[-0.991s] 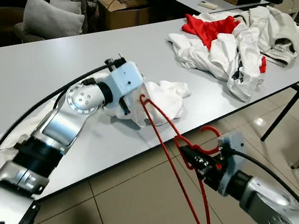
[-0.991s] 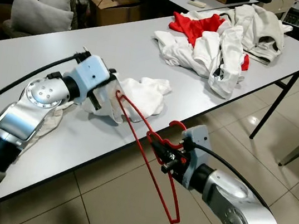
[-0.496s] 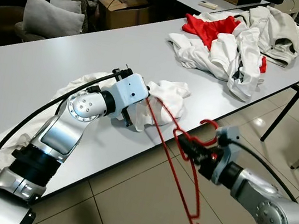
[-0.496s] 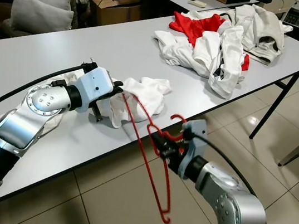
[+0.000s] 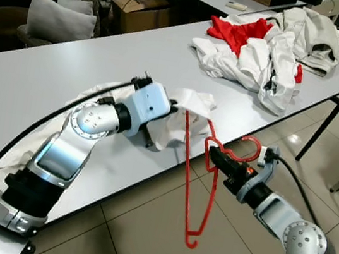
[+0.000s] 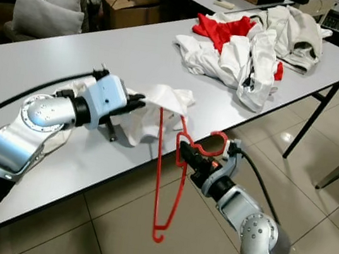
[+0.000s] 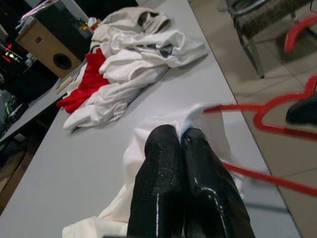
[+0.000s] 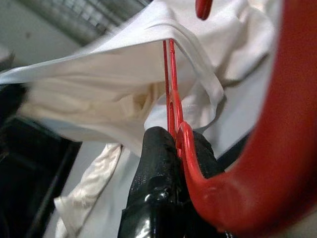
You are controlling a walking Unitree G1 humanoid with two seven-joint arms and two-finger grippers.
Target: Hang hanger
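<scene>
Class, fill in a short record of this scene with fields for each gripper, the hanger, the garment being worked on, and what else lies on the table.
left gripper: shut on the white garment's edge, lifting it off the table
right gripper: shut on the red hanger near its hook, beyond the table edge
hanger: tilted steeply, one end pushed into the garment, the other low over the floor
garment: white, crumpled, near the table edge
table: grey; clothes pile, white and red, at the far end

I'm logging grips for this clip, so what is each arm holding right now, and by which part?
The left gripper pinches the white garment by a lifted edge. The right gripper clamps the red hanger at its neck, just below the hook.
</scene>
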